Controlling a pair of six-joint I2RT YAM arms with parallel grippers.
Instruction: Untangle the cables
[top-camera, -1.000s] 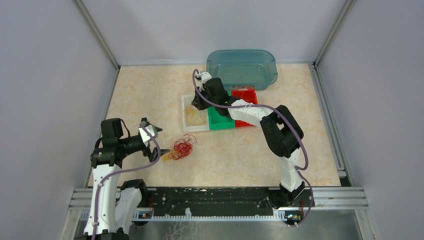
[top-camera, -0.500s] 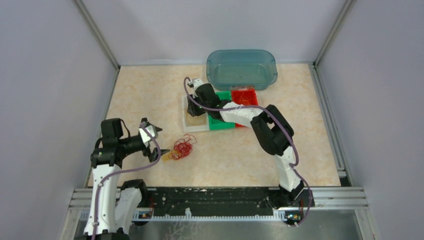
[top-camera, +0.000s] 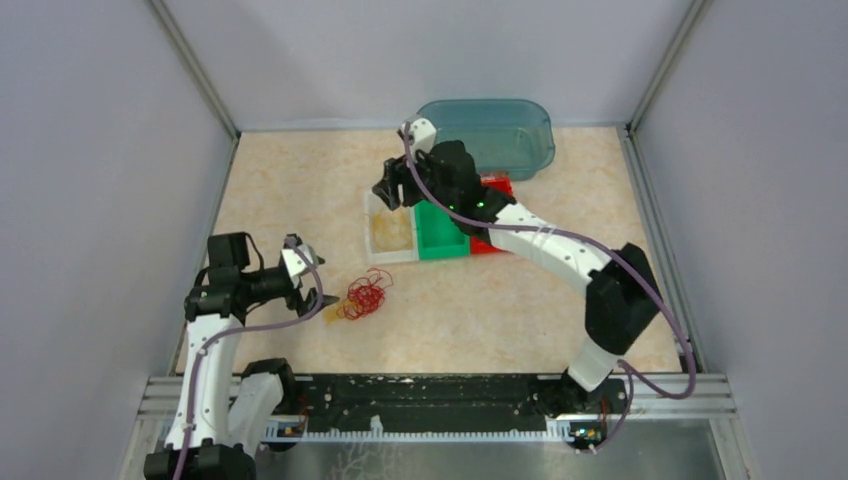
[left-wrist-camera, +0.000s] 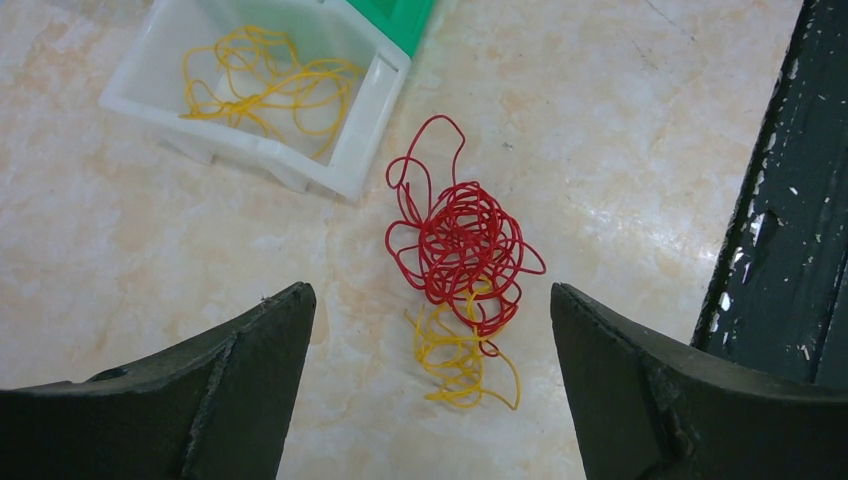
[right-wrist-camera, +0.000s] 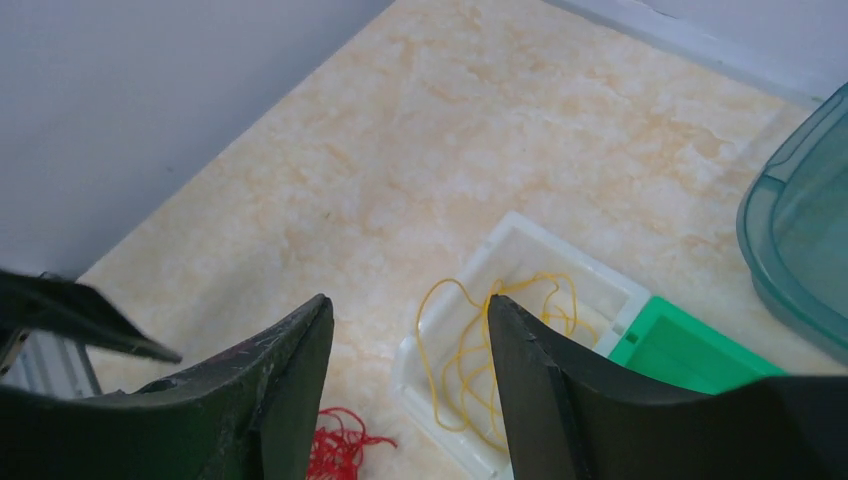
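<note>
Our left gripper (left-wrist-camera: 430, 292) hangs spread over the tangled thin red and yellow cables (left-wrist-camera: 462, 250) just beside the white plastic bin (left-wrist-camera: 352, 172). We should pinch 1 outlying yellow loop (left-wrist-camera: 458, 365). Our right gripper (right-wrist-camera: 410, 312), spread, hovers above that bin's far side.

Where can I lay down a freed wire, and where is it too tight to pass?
Free: the back-left tabletop, between the left rail and the white bin; also the front-middle stretch between the cable clump and the right arm. Crowded: the strip between clump and white bin, and around the green bin and teal tub, under the right arm.
</note>
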